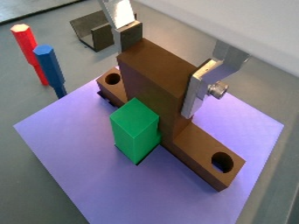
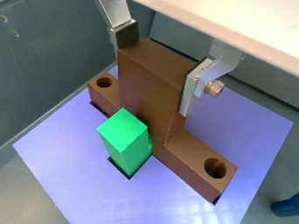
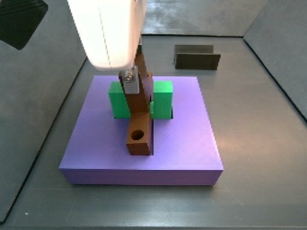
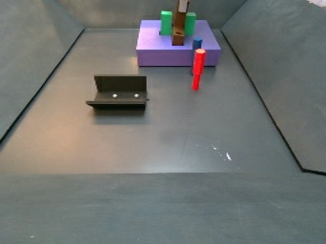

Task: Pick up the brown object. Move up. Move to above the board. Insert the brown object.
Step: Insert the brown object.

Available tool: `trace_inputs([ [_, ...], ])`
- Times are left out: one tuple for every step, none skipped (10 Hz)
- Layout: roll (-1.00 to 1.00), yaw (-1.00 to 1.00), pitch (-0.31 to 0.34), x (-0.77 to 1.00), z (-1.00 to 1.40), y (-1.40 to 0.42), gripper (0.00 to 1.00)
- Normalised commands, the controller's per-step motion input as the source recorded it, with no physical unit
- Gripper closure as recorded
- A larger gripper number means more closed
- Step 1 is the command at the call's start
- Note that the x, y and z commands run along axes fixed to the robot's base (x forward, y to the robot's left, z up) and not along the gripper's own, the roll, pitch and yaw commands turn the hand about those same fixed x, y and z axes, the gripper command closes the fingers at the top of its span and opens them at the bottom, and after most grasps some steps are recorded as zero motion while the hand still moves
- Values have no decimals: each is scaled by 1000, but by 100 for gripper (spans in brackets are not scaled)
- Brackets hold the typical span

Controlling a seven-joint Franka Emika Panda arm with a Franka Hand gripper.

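Currently the gripper (image 1: 163, 63) is positioned over the board (image 1: 70, 149), its jaws straddling the upright block part of the brown object (image 1: 158, 87). In both wrist views the silver fingers (image 2: 201, 83) sit at the two opposite faces of that block; whether the pads press on the wood or stand just clear cannot be told.

The brown object (image 3: 139, 126) lies along the middle of the board (image 3: 180, 148), over the central slot, not yet fully seated. In a side view its long bar runs near to far, with the round hole at the near end close to the board's near edge. In both wrist views a second hole shows at the opposite end of the bar.

The green block (image 3: 161, 100) flanks the bar on left and right, touching it. In a wrist view one green arm (image 2: 124, 137) stands upright just beside the brown block.

Open room: the lavender surface is bare to left and right of the bar out to the board's edges. In a side view the board (image 4: 156, 52) sits at the far end of the floor (image 4: 166, 133). A red peg (image 4: 197, 69) and a blue peg (image 1: 49, 66) stand upright near its edge. The fixture (image 4: 118, 91) stands well apart, with open floor around it
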Motion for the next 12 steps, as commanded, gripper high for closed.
trace_inputs([
  [109, 0, 239, 137, -74, 0, 100],
  [117, -23, 311, 189, -26, 0, 100],
  [150, -54, 404, 220, -14, 0, 100],
  [151, -60, 427, 217, -9, 0, 100],
  [97, -83, 331, 237, -77, 0, 100],
  [53, -51, 169, 151, -131, 0, 100],
  [37, -46, 124, 143, -151, 0, 100],
  [57, -34, 131, 114, -186, -3, 100],
  [97, 0, 173, 83, -226, -37, 100],
  [49, -6, 113, 17, -257, -23, 100],
  [0, -11, 0, -126, -226, -31, 100],
  [0, 0, 0, -31, -166, -77, 100],
])
